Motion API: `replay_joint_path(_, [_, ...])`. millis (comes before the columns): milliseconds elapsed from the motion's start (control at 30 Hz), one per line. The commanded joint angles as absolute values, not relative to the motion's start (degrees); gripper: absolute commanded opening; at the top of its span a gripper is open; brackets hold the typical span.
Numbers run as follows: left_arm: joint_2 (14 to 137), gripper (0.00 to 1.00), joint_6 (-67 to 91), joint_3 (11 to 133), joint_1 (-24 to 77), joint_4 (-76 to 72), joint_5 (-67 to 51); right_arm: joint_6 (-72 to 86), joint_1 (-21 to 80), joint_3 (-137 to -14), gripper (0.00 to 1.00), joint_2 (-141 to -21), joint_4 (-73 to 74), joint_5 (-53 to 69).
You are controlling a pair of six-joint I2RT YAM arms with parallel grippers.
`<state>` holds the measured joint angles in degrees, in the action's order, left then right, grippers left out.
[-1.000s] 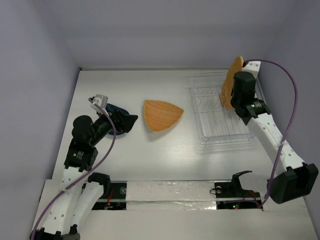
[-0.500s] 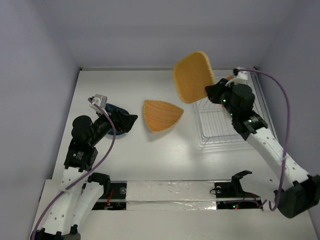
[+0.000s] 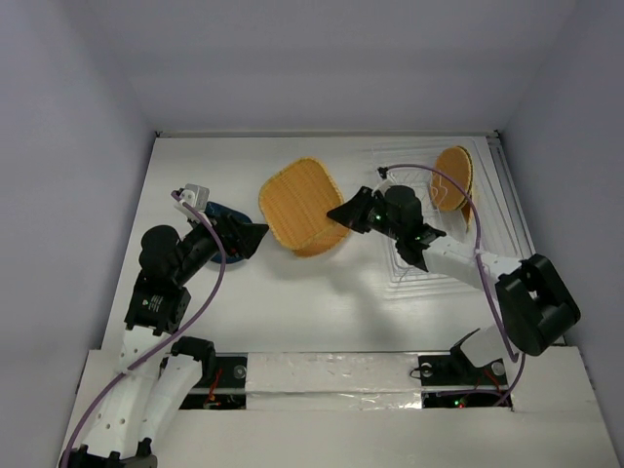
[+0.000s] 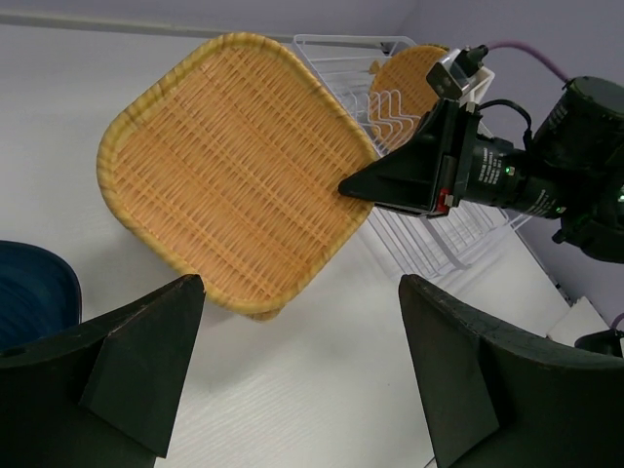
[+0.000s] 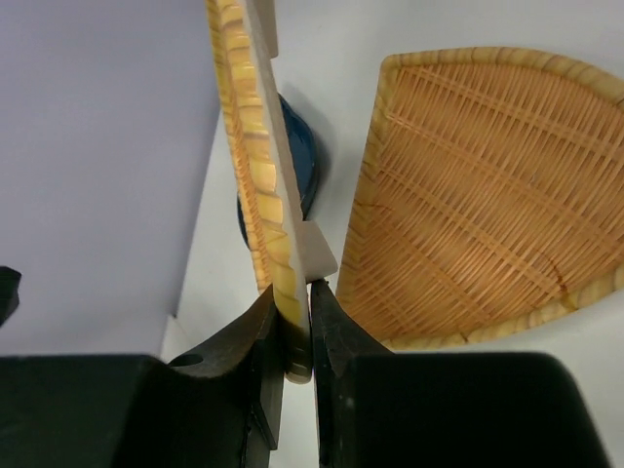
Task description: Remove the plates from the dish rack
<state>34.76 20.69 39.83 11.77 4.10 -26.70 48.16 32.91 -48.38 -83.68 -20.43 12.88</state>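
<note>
My right gripper (image 3: 343,213) is shut on the edge of a rounded-square orange woven plate (image 3: 297,203). It holds the plate tilted above a fan-shaped orange plate (image 3: 324,246) that lies on the table. In the right wrist view the fingertips (image 5: 268,336) pinch the plate's rim (image 5: 255,146), with the fan-shaped plate (image 5: 487,195) below. A round orange plate (image 3: 451,178) stands in the clear dish rack (image 3: 492,229). A dark blue plate (image 3: 220,212) lies by my left gripper (image 3: 244,239), which is open and empty (image 4: 297,292).
The left wrist view shows the held plate (image 4: 234,166), the right gripper (image 4: 356,185), the rack (image 4: 439,244) and the blue plate's edge (image 4: 29,292). Walls close the table at the back and on both sides.
My right arm lifted the rounded-square plate out of the rack and swung it left, over the fan-shaped plate. The left arm has not moved.
</note>
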Motion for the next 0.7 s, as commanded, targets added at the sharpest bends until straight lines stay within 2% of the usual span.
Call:
replay_joint_path(0, [34.5,0.78,20.9,39.6,11.4,1.1,-27.9,57.6,32.7,-46.9,0.0,-83.4,-40.2,12.7])
replay_joint_path(333, [34.7,0.78,21.0,39.6,11.4,1.1,-28.1,62.8,32.7,-43.1,0.01,-88.7,-44.0,9.2])
replay_joint_path(567, [34.7,0.78,21.0,39.6,11.4,1.1,-28.1,66.0,32.7,-39.1,0.08,-91.1,-48.5,9.0])
replay_joint_path(667, [34.7,0.78,21.0,39.6,11.4,1.1,-28.1,66.6,32.7,-37.6,0.17,-91.3,-49.6,8.2])
